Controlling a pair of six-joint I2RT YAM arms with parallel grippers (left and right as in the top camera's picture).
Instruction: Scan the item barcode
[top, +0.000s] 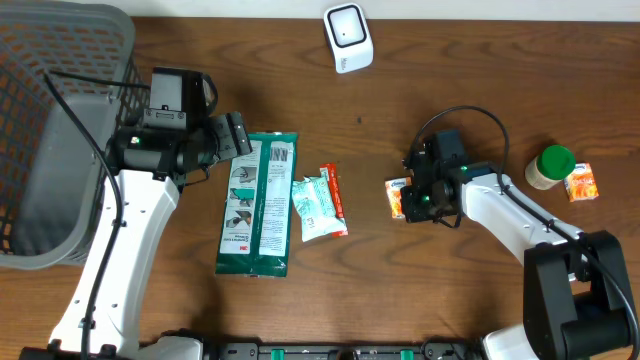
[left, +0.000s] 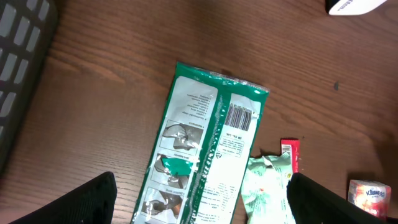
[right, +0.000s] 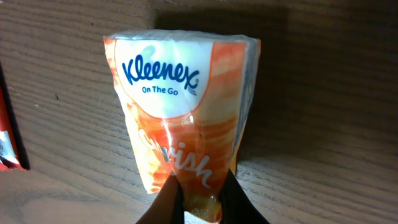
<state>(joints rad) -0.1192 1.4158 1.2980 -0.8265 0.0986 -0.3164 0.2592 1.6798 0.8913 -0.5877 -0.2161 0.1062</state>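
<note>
Two arms reach over the table (top: 400, 90), the left gripper (top: 238, 135) spread wide near the top of one green packet (top: 258, 205), the right gripper (right: 198, 194) bent low, pinching one Kleenex pack (right: 180, 99) lying right of centre, well apart from one white scanner (top: 347, 38).

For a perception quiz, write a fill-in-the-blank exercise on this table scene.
The orange plastic tissue pack pinched by the right pincer carries the brand name ___.
The left pincer hangs over the long green-and-white plastic packet with its jaws ___.
The small round jar beside the little orange packet has a ___ lid.
Missing words: Kleenex; open; green.
</note>
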